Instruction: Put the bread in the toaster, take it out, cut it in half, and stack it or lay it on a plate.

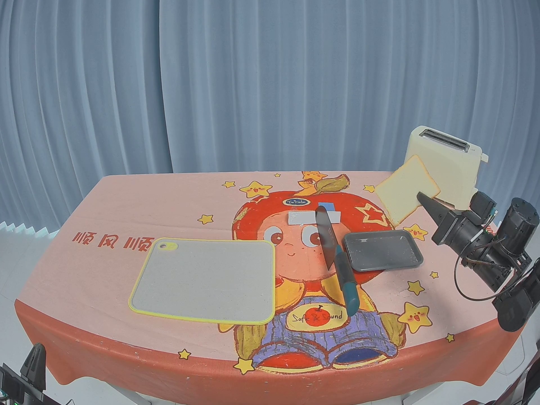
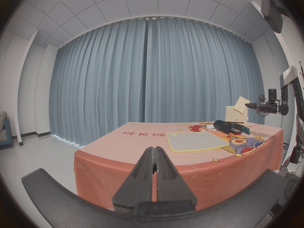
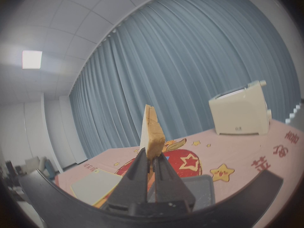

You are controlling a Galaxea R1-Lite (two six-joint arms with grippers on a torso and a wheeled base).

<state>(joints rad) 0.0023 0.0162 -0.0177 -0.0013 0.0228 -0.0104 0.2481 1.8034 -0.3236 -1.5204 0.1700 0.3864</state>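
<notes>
**Table**: one, under a pink cartoon-printed cloth; it carries every item below except the bread.

**Cutting board**: one, grey with a yellow rim. It lies flat and, of all the items, is farthest from the right gripper, on the side toward the left gripper.

**Toaster**: one, cream-coloured and upright, with its slot facing up. It stands just beyond the right gripper, behind the bread as we look from the head camera.

**Plate**: one, a dark grey rectangular tray. It sits on the cloth below the right gripper and a little to its left.

**Knife**: one, with a dark blade and a teal handle. It stands on edge just beside the plate, on the edge away from the right gripper.

**Bread**: one slice, held in the air by a corner (edge-on in the right wrist view). It is near the toaster and above the table.

**Right gripper**: one; we see its fingers pinched on the corner of the bread.

**Left gripper**: one; its fingers are pressed together on nothing. It hangs low in front of the table's near edge, well apart from all the items.
</notes>
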